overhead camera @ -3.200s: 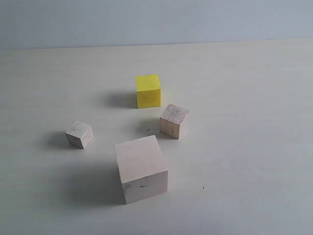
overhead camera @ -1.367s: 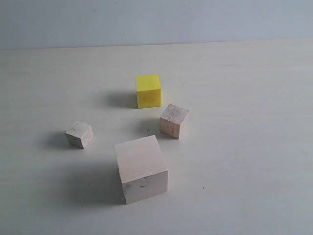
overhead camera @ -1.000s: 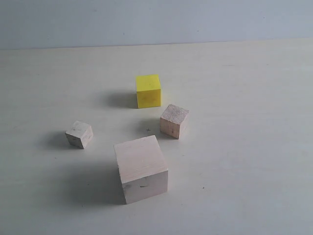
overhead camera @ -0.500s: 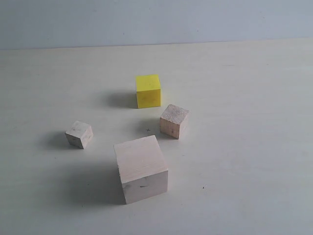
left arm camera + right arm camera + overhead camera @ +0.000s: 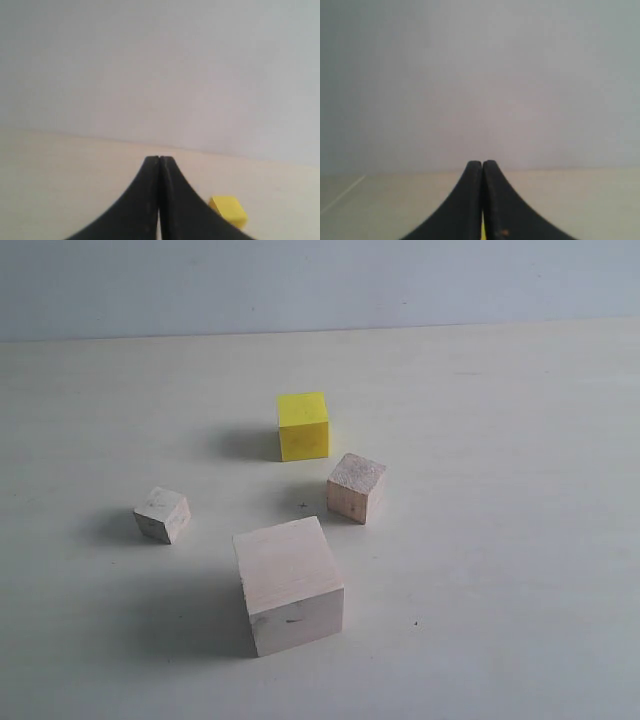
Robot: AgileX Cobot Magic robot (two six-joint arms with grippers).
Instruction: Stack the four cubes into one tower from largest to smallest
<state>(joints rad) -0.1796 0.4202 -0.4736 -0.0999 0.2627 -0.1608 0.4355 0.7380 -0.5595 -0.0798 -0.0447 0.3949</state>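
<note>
On the desk we see the large pale cube standing by itself, with nothing stacked on it. Taking it as the dial's centre in the exterior view, the yellow cube sits farthest off at twelve o'clock, the medium cube nearer at one o'clock, and the small cube at ten o'clock, all apart from one another. Our left claw is pressed together tip to tip, and our right claw likewise.

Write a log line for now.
stack: unstarted; large cube, yellow cube, medium cube, small cube: apart; left tool: shut; right tool: shut
</note>
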